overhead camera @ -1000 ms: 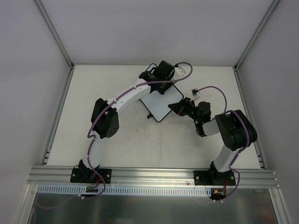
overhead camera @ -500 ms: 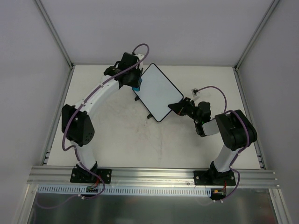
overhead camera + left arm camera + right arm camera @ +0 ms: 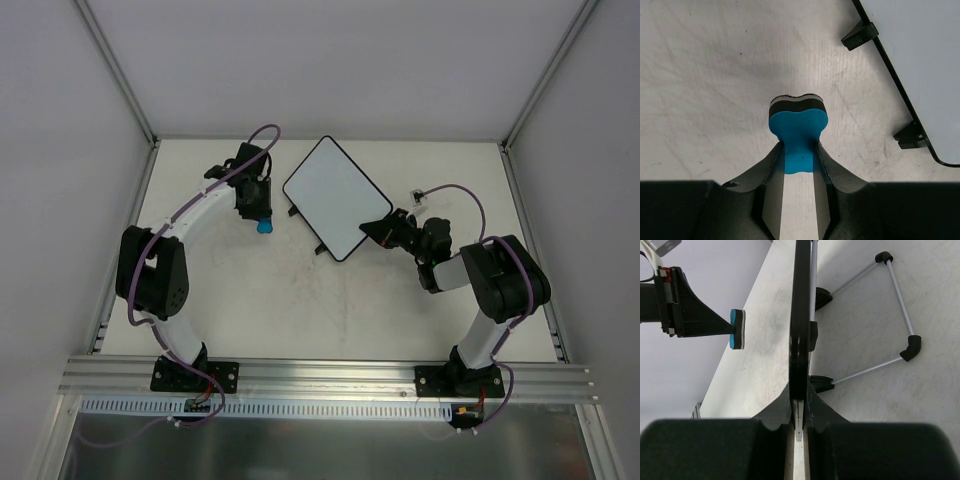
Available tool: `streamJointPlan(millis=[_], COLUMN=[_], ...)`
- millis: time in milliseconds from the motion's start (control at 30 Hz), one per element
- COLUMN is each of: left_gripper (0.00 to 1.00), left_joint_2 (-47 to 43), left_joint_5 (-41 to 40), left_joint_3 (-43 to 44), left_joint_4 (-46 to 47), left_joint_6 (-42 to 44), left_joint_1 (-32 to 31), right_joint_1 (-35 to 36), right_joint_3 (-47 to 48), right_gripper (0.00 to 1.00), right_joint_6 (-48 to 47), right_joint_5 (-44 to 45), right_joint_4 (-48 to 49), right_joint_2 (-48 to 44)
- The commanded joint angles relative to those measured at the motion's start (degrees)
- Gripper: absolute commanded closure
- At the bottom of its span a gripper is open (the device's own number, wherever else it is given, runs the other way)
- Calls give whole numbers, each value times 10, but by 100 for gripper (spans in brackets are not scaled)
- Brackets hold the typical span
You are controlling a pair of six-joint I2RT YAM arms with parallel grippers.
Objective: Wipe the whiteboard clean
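We see the whiteboard (image 3: 335, 197) on the far middle of the table (image 3: 300, 310), its face plain white. Its long axis runs diagonally, far-left to near-right, with the black tabs (image 3: 860, 35) on the left long edge. The right gripper (image 3: 384, 226) is clamped on the near-right short edge. The left gripper (image 3: 799, 150) pinches a blue eraser (image 3: 798, 117), left of the board and apart from it. The eraser is held clear of the table.

Eraser (image 3: 263, 226) left of the whiteboard (image 3: 335, 195), apart; both toward the table (image 3: 300, 300)'s far side
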Motion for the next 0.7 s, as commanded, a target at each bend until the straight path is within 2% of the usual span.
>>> streamJointPlan(millis=[0, 433, 667], left_gripper=[100, 96, 89], left_joint_2=[11, 95, 113], left_joint_5=[23, 54, 52], left_joint_3=[1, 1, 2], left_joint_4=[-3, -3, -3], left_joint_6=[-20, -16, -15], left_joint_1=[9, 27, 29], right_joint_1=[2, 2, 2], right_joint_3=[20, 19, 19], right_gripper=[100, 100, 100], right_joint_6=[-17, -16, -17], right_joint_5=[-9, -10, -10], right_joint_4=[51, 52, 52], right_joint_2=[-21, -21, -21])
